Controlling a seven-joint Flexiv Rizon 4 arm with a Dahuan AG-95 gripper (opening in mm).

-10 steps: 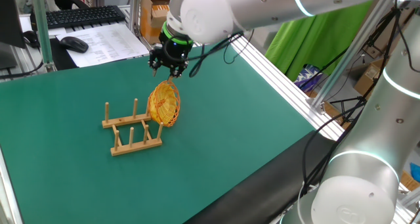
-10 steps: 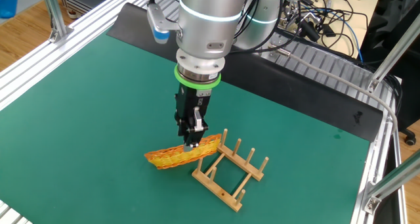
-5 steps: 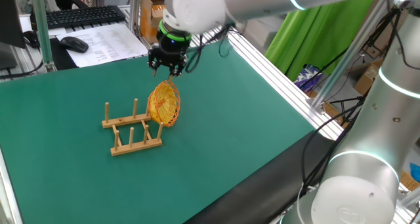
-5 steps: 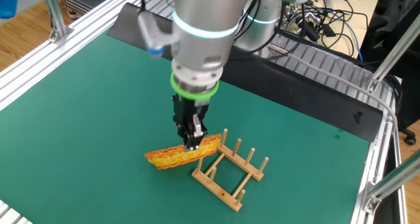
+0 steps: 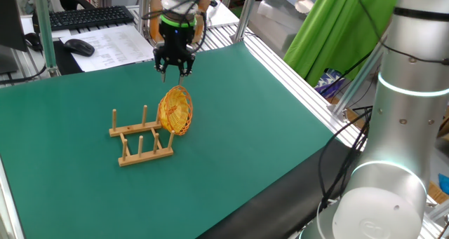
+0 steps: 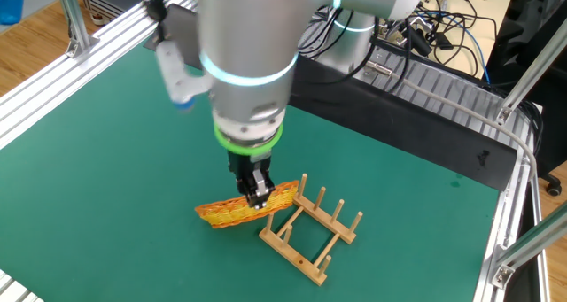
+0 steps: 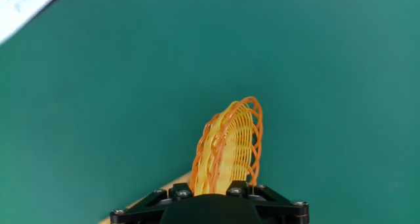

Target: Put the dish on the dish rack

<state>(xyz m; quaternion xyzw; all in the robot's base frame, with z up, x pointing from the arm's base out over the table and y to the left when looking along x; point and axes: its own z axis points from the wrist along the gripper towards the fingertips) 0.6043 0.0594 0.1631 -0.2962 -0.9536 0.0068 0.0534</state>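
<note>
The dish (image 5: 175,111), a yellow-orange wicker plate, stands on edge at the right end of the dish rack (image 5: 139,141) and leans against its end pegs. In the other fixed view the dish (image 6: 226,213) is at the left end of the rack (image 6: 312,234). My gripper (image 5: 173,73) hangs just above the dish's top rim, with its fingers spread and nothing between them. In the other fixed view the fingers (image 6: 257,194) overlap the dish's rim. The hand view looks down on the dish (image 7: 226,148) past the black gripper housing (image 7: 210,211); the fingertips are hidden there.
A keyboard (image 5: 88,16), a mouse (image 5: 78,47) and papers lie on the desk beyond the green mat's far edge. Aluminium frame rails (image 5: 295,78) run along the mat's right side. Cables (image 6: 425,32) lie behind the arm's base.
My gripper has turned a little but stayed at the dish's rim. The dish stays standing against the rack.
</note>
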